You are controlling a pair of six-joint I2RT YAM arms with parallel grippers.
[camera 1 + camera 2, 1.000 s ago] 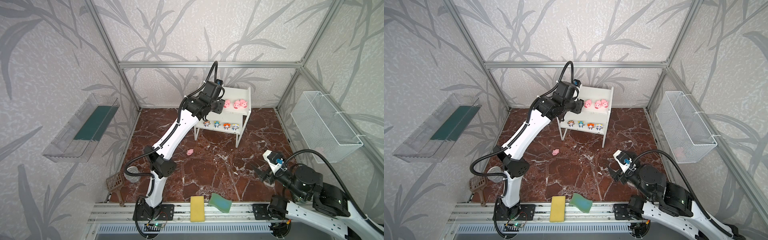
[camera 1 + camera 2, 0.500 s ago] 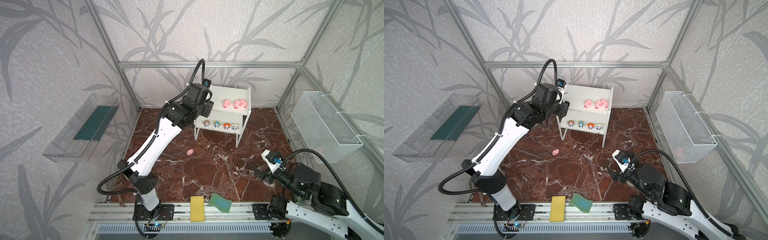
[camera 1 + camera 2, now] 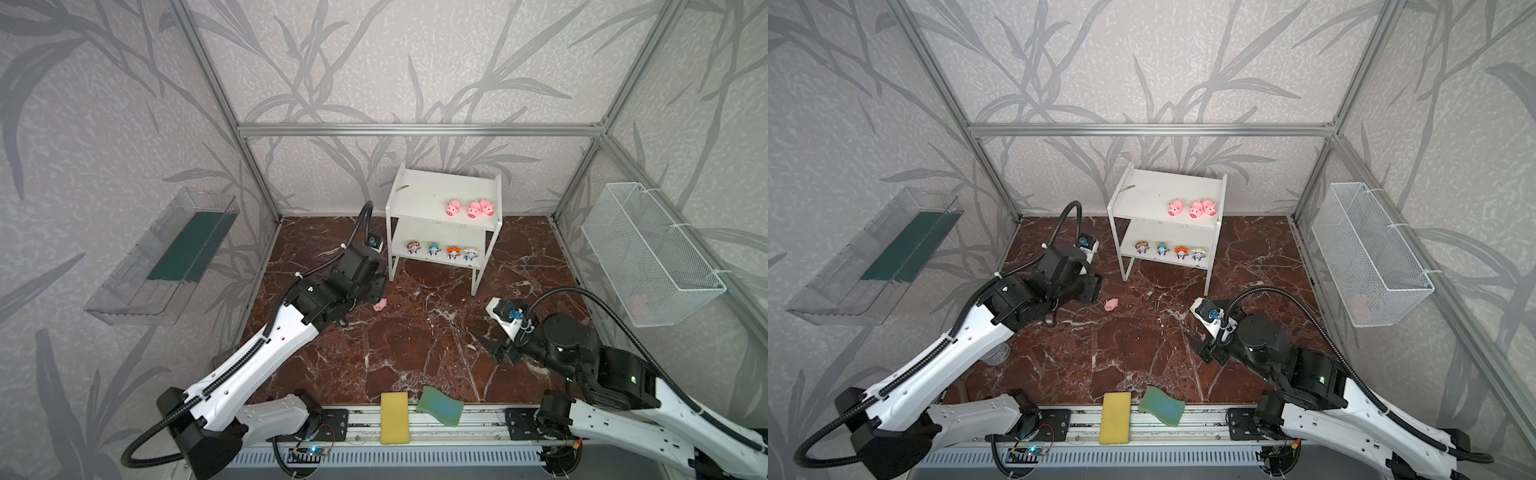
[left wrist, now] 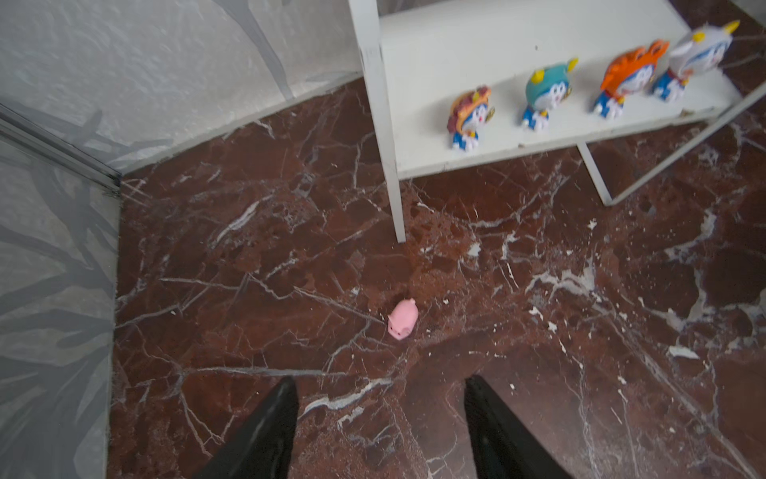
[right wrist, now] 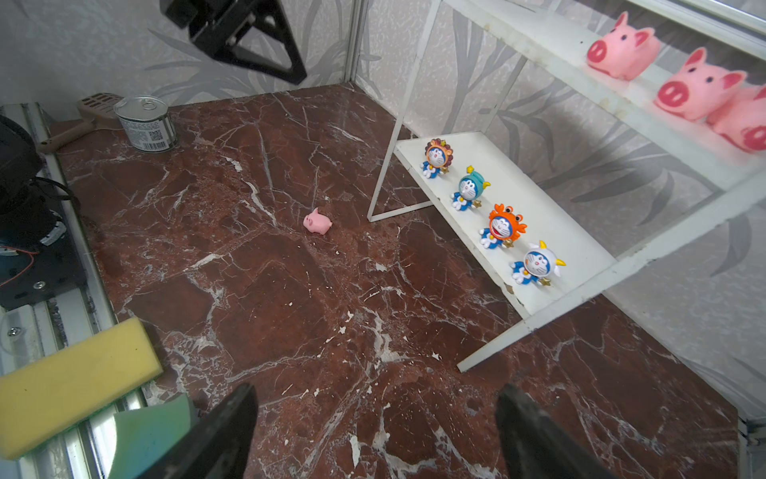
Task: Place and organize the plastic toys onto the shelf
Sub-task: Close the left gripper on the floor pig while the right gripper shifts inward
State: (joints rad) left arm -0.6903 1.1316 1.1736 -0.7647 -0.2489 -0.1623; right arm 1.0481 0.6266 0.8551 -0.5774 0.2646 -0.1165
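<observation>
The white shelf (image 3: 419, 195) stands at the back of the floor. Three pink pigs (image 3: 470, 208) sit on its top board, and several cartoon figurines (image 3: 443, 250) line its lower board. A fourth pig (image 3: 379, 305) (image 4: 402, 318) lies alone on the marble floor, left of the shelf's front leg. My left gripper (image 3: 375, 287) (image 4: 381, 383) hangs open and empty just left of this pig, apart from it. Near the front right, my right gripper (image 3: 492, 353) (image 5: 375, 394) is open and empty above bare floor.
A yellow sponge (image 3: 394, 417) and a green sponge (image 3: 440, 405) lie on the front rail. A tin can (image 5: 145, 122) and a brown scoop (image 5: 97, 105) stand at the front left. A clear tray (image 3: 166, 257) and a wire basket (image 3: 648, 253) hang on the side walls.
My left arm swung away from the shelf's top tier and came down toward the loose pig, its jaws widening. The right arm moved a little to the left.
</observation>
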